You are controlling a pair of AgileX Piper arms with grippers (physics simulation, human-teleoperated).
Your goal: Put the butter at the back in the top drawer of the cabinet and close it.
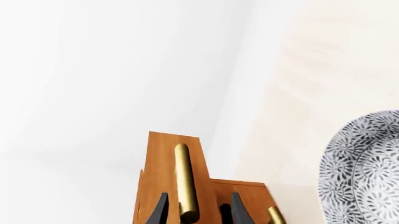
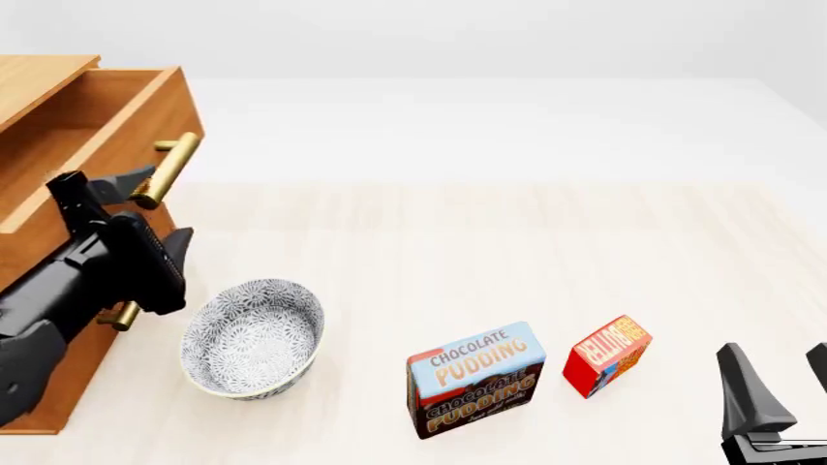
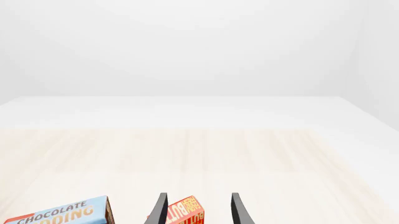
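Cabinet (image 2: 52, 320) at desk's left edge, top drawer (image 2: 91, 136) pulled out. Left gripper (image 2: 130, 184) at its brass handle (image 2: 166, 170), fingers spread either side of bar, not clamped. Bowl (image 2: 252, 337), then pudding box (image 2: 475, 380) along near edge. Butter (image 2: 607, 355) near front right, long axis tilted up-right. Right gripper (image 2: 776, 387) just beside it, released, empty; wrist view shows butter ahead between fingers. Right arm nearer, I'd guess.

wall: plain white | table (image 2: 517, 252): pale wood grain | light: even
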